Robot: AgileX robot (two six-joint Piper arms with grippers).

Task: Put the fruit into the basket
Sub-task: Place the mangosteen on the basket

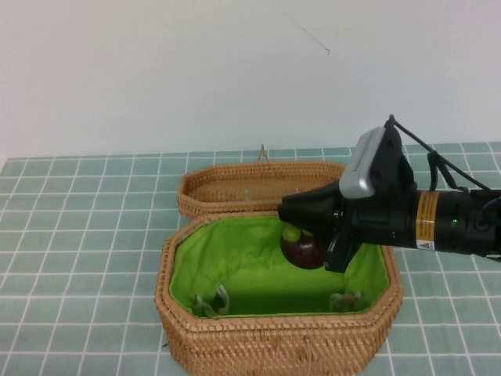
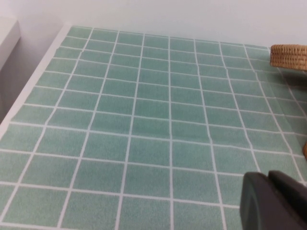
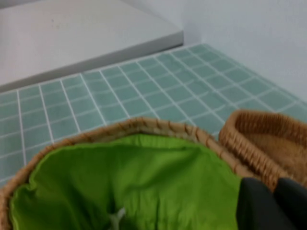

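I am reaching my right arm in from the right side of the desk (image 1: 86, 235), and my right gripper (image 1: 307, 233) is hanging over the open basket (image 1: 258, 345), above the right half of its interior. Its fingers are clamped on the fruit (image 1: 304, 251), a small dark maroon ball with light green leaves (image 1: 291, 233) on top; the fruit is hanging in the air inside the basket's outline, above the green lining (image 1: 235, 274) and not touching the bottom. From my right wrist camera I am seeing only a dark finger tip (image 3: 268, 206) at the frame's corner, with the lining (image 3: 129, 187) and the woven rim (image 3: 158, 127) below it; the fruit itself is not showing in that view.

The basket is sitting near the front edge of the desk, its long side running left to right. Its shallow woven lid (image 1: 235, 188) is lying open just behind it, touching the back rim, with a small loop (image 1: 264, 153) standing up at its far edge. Small fabric ties (image 1: 210, 304) are showing at the front inner corners of the lining.

My left gripper (image 2: 276, 199) is out of the high view. In my left wrist camera it is showing only as a dark shape at the frame's corner, above bare green checked cloth (image 2: 144, 120), with a bit of wicker (image 2: 289, 56) at the frame's edge. I cannot tell whether its fingers are apart or together.
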